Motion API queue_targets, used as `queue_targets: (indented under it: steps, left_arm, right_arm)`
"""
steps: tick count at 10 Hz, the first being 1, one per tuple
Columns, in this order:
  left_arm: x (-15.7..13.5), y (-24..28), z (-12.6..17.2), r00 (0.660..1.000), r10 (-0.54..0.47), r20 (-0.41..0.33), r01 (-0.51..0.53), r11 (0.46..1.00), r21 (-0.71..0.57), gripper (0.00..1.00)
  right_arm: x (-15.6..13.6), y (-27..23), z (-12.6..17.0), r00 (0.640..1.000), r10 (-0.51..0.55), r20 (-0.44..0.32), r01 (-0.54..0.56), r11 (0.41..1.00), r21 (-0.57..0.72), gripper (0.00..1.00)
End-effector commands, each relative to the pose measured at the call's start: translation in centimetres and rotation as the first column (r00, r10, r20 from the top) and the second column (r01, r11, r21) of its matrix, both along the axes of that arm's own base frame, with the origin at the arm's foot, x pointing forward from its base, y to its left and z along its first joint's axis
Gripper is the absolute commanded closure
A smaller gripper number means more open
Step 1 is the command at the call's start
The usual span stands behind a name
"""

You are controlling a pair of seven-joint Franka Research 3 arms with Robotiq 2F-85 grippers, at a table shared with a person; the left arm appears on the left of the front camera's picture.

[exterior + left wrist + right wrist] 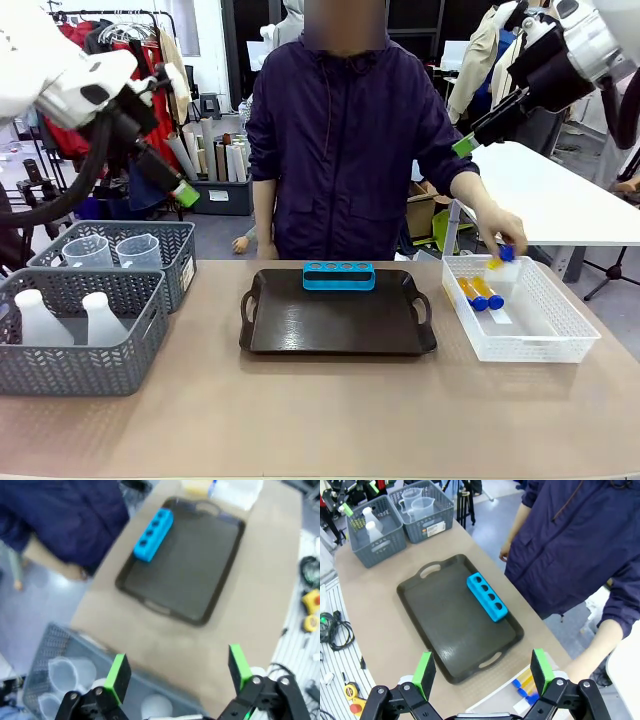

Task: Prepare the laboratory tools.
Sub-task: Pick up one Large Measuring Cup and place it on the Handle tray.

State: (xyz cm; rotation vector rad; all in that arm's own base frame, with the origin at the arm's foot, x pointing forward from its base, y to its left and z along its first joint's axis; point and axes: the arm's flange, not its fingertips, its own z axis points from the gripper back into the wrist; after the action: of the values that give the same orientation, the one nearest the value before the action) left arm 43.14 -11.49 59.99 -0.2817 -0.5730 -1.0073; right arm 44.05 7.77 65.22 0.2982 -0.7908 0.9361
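Both arms raised, jaws spread wide
Left gripper [177, 667] hangs above the desk's [320, 420] left end; right gripper [482, 671] above its right end.

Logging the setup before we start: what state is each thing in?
Rack: on the tray's far edge, holes empty.
Beakers: upright, empty, in far grey basket.
Flasks: upright in near grey basket.
Two tubes: lying capped in white basket.
One tube: in the person's hand, above that basket.
Left gripper: open, empty.
Right gripper: open, empty.

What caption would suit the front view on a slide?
A person's hand holds a blue-capped amber tube over the white mesh basket; the blue rack sits empty on the dark tray.
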Motion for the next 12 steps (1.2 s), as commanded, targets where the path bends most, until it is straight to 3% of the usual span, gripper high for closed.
queue_targets:
  steps: [1, 3, 5, 6, 10, 11, 12]
  left_arm:
    - [-1.3, 1.5, -1.1, 0.994, 0.105, -0.038, -0.100, 0.988, 0.118, 0.00]
    - [0.1, 3.0, -3.0, 0.975, 0.203, -0.088, -0.176, 0.952, 0.248, 0.00]
    - [0.7, 2.4, -2.4, 0.979, 0.151, -0.138, -0.141, 0.986, 0.084, 0.00]
    - [0.0, 3.8, -3.6, 0.980, 0.185, -0.073, -0.166, 0.964, 0.207, 0.00]
    - [0.3, 3.4, -3.6, 0.980, 0.176, -0.089, -0.156, 0.969, 0.192, 0.00]
    - [2.3, 3.4, -3.9, 0.961, 0.272, -0.038, -0.250, 0.922, 0.295, 0.00]
    - [4.8, 4.1, -4.8, 0.927, 0.366, -0.076, -0.320, 0.883, 0.343, 0.00]
  right_arm:
    - [0.0, 0.0, 0.0, 1.000, 0.000, 0.000, 0.000, 1.000, -0.010, 0.00]
    - [0.0, 0.0, 0.0, 1.000, 0.000, 0.000, 0.000, 1.000, -0.010, 0.00]
    - [0.0, 0.0, 0.0, 1.000, 0.000, 0.000, 0.000, 1.000, -0.010, 0.00]
    - [0.0, 0.0, 0.0, 1.000, 0.000, 0.000, 0.000, 1.000, -0.010, 0.00]
    - [0.0, 0.0, 0.0, 1.000, 0.000, 0.000, 0.000, 1.000, -0.010, 0.00]
    - [0.0, 0.0, 0.0, 1.000, 0.000, 0.000, 0.000, 1.000, -0.010, 0.00]
    - [0.0, 0.0, 0.0, 1.000, 0.000, 0.000, 0.000, 1.000, -0.010, 0.00]
